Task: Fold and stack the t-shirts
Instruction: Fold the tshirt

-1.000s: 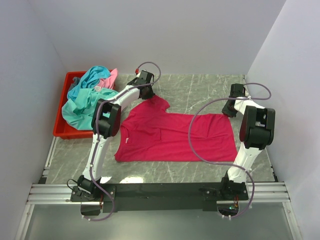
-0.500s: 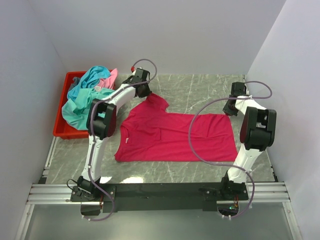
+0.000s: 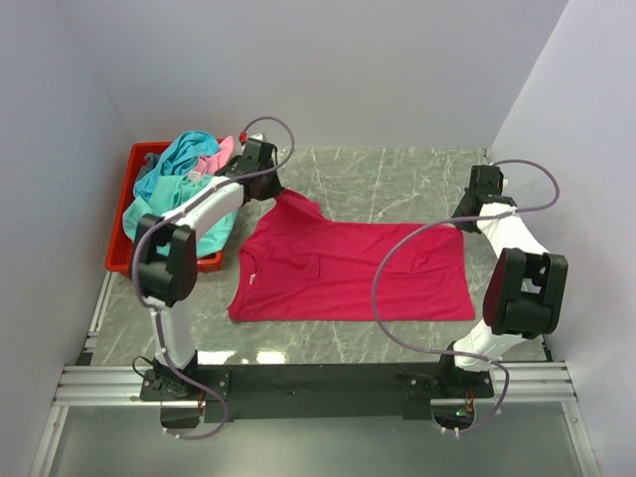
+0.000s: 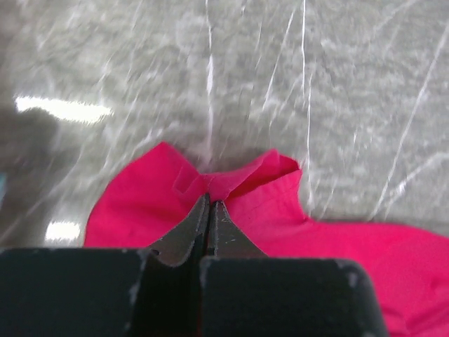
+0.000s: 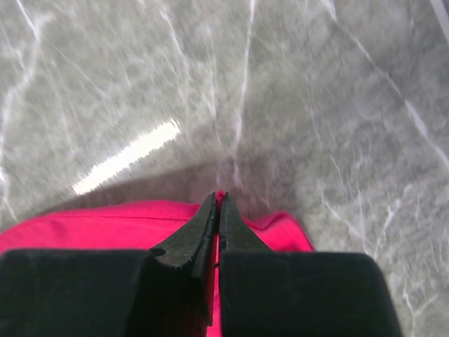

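A magenta-red t-shirt (image 3: 348, 268) lies spread on the marble table. My left gripper (image 3: 266, 187) is shut on its far left sleeve, pinching a fold of cloth (image 4: 231, 179) between the fingertips. My right gripper (image 3: 471, 211) is shut on the shirt's far right corner, with red cloth (image 5: 266, 225) showing on both sides of the jaws. Teal (image 3: 164, 209) and light pink (image 3: 217, 154) t-shirts lie heaped in the bin at the left.
A red plastic bin (image 3: 132, 260) stands at the table's left edge, next to the left arm. White walls close in the table at the back and on both sides. Light purple cables loop over both arms.
Both grippers have moved outward: the left one to the left toward the bin, the right one to the right, each pulling its corner of the red shirt and stretching the far edge.
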